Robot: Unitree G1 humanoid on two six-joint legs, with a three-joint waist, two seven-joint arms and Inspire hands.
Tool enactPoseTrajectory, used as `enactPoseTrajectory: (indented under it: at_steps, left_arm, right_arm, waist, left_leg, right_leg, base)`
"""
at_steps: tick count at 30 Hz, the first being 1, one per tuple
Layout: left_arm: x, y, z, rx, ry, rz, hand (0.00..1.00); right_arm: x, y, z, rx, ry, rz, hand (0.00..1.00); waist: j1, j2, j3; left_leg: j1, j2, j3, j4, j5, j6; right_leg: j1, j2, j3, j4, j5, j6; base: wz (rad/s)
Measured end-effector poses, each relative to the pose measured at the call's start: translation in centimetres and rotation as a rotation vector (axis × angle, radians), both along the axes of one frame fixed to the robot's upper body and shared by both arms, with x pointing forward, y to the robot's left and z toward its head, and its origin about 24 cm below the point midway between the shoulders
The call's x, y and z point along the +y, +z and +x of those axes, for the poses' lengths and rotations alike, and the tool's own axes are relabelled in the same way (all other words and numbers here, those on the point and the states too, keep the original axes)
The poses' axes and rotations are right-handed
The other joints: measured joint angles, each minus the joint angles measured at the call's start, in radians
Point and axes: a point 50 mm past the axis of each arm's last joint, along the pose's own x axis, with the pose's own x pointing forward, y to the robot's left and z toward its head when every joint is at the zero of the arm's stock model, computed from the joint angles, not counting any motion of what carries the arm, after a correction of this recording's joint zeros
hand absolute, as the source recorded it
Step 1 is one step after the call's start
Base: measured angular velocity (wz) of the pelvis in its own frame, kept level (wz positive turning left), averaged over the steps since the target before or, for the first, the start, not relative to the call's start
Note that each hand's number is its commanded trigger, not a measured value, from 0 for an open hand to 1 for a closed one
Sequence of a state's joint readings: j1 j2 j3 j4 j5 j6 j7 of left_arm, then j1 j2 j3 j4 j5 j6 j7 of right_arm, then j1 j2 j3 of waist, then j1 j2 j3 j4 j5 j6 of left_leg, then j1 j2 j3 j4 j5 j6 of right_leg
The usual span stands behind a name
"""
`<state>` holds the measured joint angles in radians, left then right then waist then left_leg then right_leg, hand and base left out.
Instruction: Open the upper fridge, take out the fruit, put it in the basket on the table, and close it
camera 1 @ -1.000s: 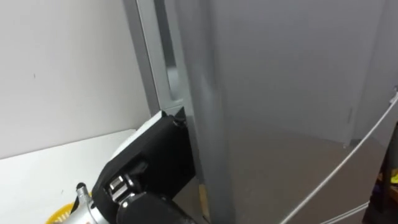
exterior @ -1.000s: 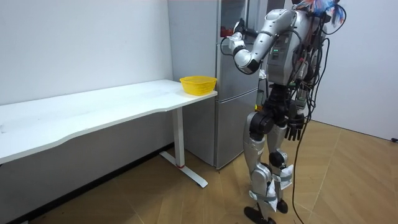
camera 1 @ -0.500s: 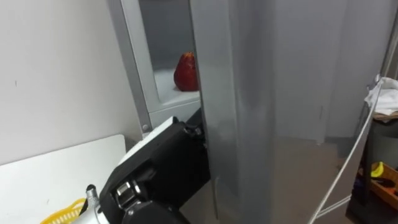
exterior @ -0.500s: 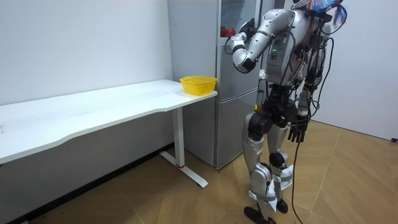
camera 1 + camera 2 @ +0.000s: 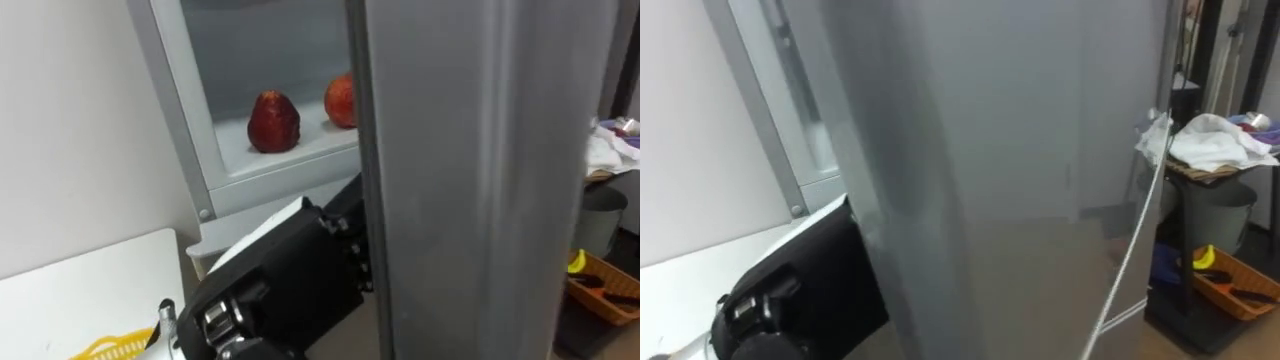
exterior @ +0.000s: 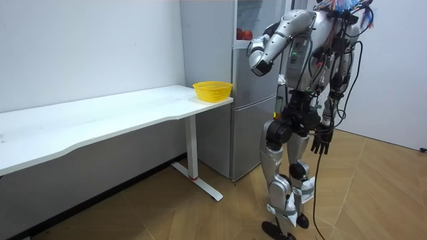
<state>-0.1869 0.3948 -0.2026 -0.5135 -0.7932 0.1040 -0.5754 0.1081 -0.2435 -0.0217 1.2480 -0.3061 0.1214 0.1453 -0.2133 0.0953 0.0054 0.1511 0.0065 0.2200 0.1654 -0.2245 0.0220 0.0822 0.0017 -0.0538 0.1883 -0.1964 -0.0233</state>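
Observation:
The upper fridge compartment stands open, and two red fruits rest on its white shelf: one at the front, another partly hidden behind the door. The grey door swings out toward me across the view's right half. My left hand is raised against the door's inner edge, with its black back showing and its fingers hidden behind the door. In the room view I stand in front of the fridge. My right hand hangs at my side with relaxed fingers.
A white table runs left of the fridge along the wall, with a yellow basket on its end nearest the fridge. To my right stand a stool with white cloth and an orange crate on the floor.
The upper door has swung further open with my left arm. The compartment, hidden a second ago, now shows both red fruits. My right hand still hangs at my side.

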Motion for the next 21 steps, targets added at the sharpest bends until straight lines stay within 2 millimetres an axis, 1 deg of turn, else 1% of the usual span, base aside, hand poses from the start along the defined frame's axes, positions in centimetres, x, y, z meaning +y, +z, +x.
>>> enactPoseTrajectory:
  at_steps: [2,4,5,7,9,11,14,19,21]
  left_arm:
    - [-0.4,0.4,0.0,-0.016,-0.016,0.002,0.0]
    - [-0.8,0.7,0.0,-0.031,-0.038,0.005,0.0]
    - [-1.1,0.8,0.0,-0.038,-0.048,0.006,0.0]
    - [-1.3,0.9,0.0,-0.041,-0.062,0.009,0.0]
    - [-1.7,0.9,-0.2,-0.046,-0.085,0.01,0.0]
    - [-2.0,1.0,-0.2,-0.053,-0.101,0.014,0.0]
    - [-2.2,1.1,-0.2,-0.057,-0.112,0.017,0.0]
    - [-3.0,1.2,0.1,-0.059,-0.135,0.016,0.0]
    - [-3.4,1.1,0.1,-0.05,-0.142,0.002,0.0]
  right_arm:
    - [0.0,0.0,-0.1,-0.003,-0.012,-0.003,0.0]
    - [-0.1,0.0,-0.2,-0.005,-0.023,-0.01,0.0]
    - [-0.1,0.0,-0.2,-0.007,-0.03,-0.013,0.0]
    - [-0.1,0.0,-0.3,-0.007,-0.035,-0.014,0.0]
    - [-0.1,0.0,-0.3,-0.009,-0.041,-0.013,0.0]
    - [-0.1,0.0,-0.2,-0.012,-0.039,-0.014,0.0]
    - [-0.1,0.0,0.1,-0.028,-0.032,-0.014,0.0]
    - [0.1,0.0,0.5,-0.031,0.0,-0.013,0.0]
    - [0.2,0.0,0.8,-0.039,0.01,-0.016,0.0]
  waist:
    - [-0.005,-0.002,0.0016]
    - [-0.005,-0.004,0.0011]
    - [-0.004,-0.006,0.002]
    - [-0.007,-0.011,0.0039]
    - [-0.011,-0.022,0.0056]
    - [-0.018,-0.027,0.0048]
    - [-0.027,-0.027,0.0035]
    - [-0.031,-0.019,-0.001]
    - [-0.041,-0.014,-0.0017]
  left_leg:
    - [0.0,0.0,0.001,0.0,0.0,0.0]
    - [0.0,0.001,0.005,-0.002,0.0,0.0]
    - [0.0,0.002,0.014,-0.002,0.0,0.0]
    - [-0.001,0.002,0.025,-0.002,0.0,0.0]
    - [-0.001,0.003,0.028,-0.002,0.0,0.0]
    - [-0.001,0.002,0.026,-0.002,0.0,0.0]
    - [0.001,0.001,0.025,-0.002,0.0,0.0]
    - [0.004,0.001,0.024,-0.002,0.0,0.0]
    - [0.003,0.001,0.024,-0.002,0.0,0.0]
  right_leg:
    - [-0.003,0.002,0.009,0.0,0.0,0.0]
    - [-0.009,0.005,0.021,0.001,0.001,-0.002]
    - [-0.012,0.005,0.024,0.002,0.002,-0.002]
    - [-0.014,0.005,0.027,0.001,0.002,-0.002]
    - [-0.016,0.006,0.033,-0.001,0.002,-0.002]
    - [-0.016,0.006,0.034,-0.003,0.002,-0.002]
    - [-0.016,0.005,0.038,-0.002,0.002,-0.002]
    - [-0.011,0.004,0.046,0.0,0.003,-0.002]
    - [-0.011,0.003,0.046,0.0,0.003,-0.002]
  base:
    - [-0.13]
    - [-0.22]
    - [-0.18]
    - [-0.12]
    - [-0.09]
    - [-0.02]
    - [-0.04]
    - [-0.04]
    - [0.0]
